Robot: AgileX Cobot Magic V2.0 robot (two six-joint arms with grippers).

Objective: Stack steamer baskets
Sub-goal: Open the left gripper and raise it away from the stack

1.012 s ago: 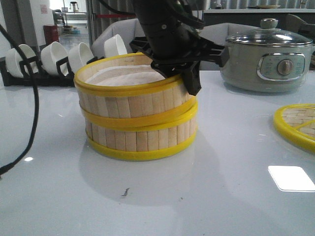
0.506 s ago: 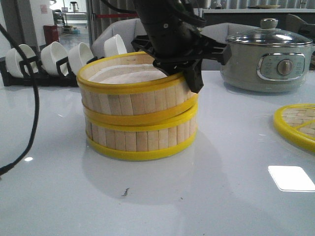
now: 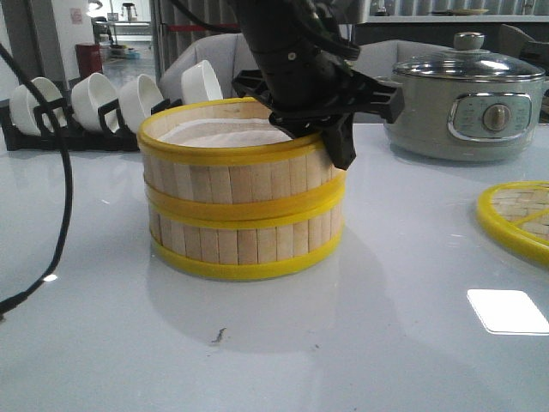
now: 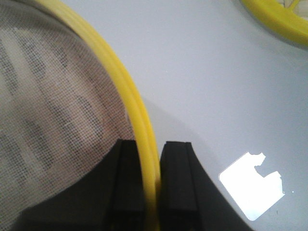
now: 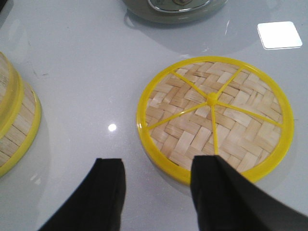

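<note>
The upper steamer basket [image 3: 236,167] sits level on the lower steamer basket [image 3: 244,245], their yellow rims meeting all the way round; the stack stands on the white table [image 3: 386,343], left of centre in the front view. The left gripper [image 4: 153,180] is clamped on the upper basket's rim at its right side, one finger inside against the white liner [image 4: 48,106] and one outside. The right gripper [image 5: 156,192] hangs spread apart above the table, holding nothing, with the woven bamboo lid [image 5: 214,115] lying flat just beyond its fingertips. A grey electric pot [image 3: 467,103] stands behind the lid. White bowls [image 3: 94,99], apparently held in a dark rack, line the far left edge.
</note>
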